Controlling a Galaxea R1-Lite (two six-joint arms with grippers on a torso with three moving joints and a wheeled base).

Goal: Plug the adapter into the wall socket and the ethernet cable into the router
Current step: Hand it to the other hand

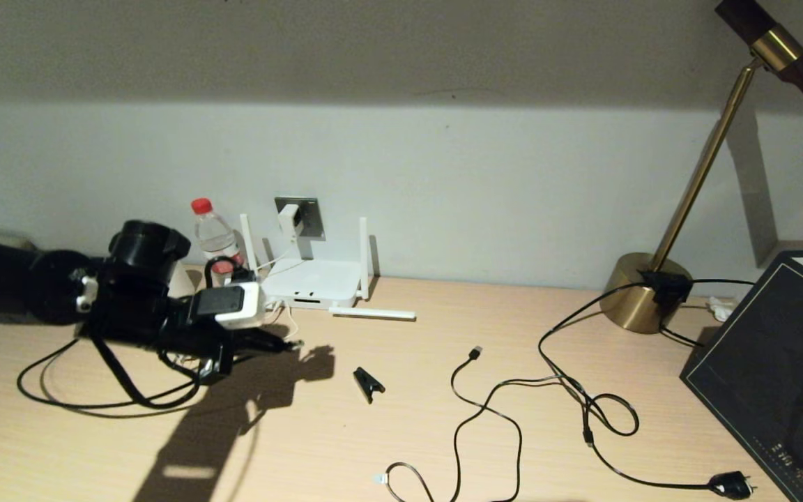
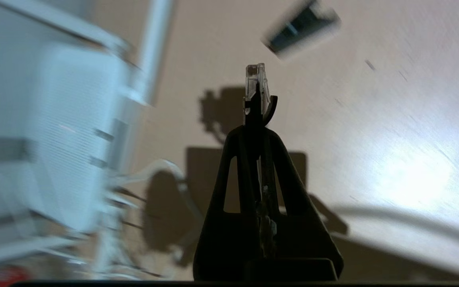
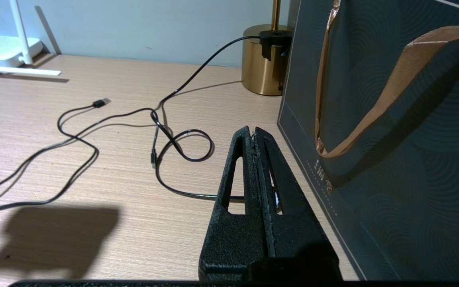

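The white adapter (image 1: 290, 219) sits plugged into the grey wall socket (image 1: 312, 216), and its thin white cord drops toward the router (image 1: 312, 282). My left gripper (image 1: 283, 344) hovers low over the desk just in front and left of the router. It is shut on the black ethernet cable (image 1: 67, 403). The cable's clear connector (image 2: 255, 81) sticks out past the left gripper (image 2: 255, 128), beside the blurred router (image 2: 66, 131). My right gripper (image 3: 253, 132) is shut with nothing in it, low over the desk beside a dark bag (image 3: 393, 119).
A water bottle (image 1: 215, 236) stands left of the router. A small black clip (image 1: 368, 383) lies mid-desk. A USB-tipped cable (image 1: 475, 353) and a cable with a power plug (image 1: 730, 484) trail across the right side. A brass lamp base (image 1: 642, 296) stands at the back right.
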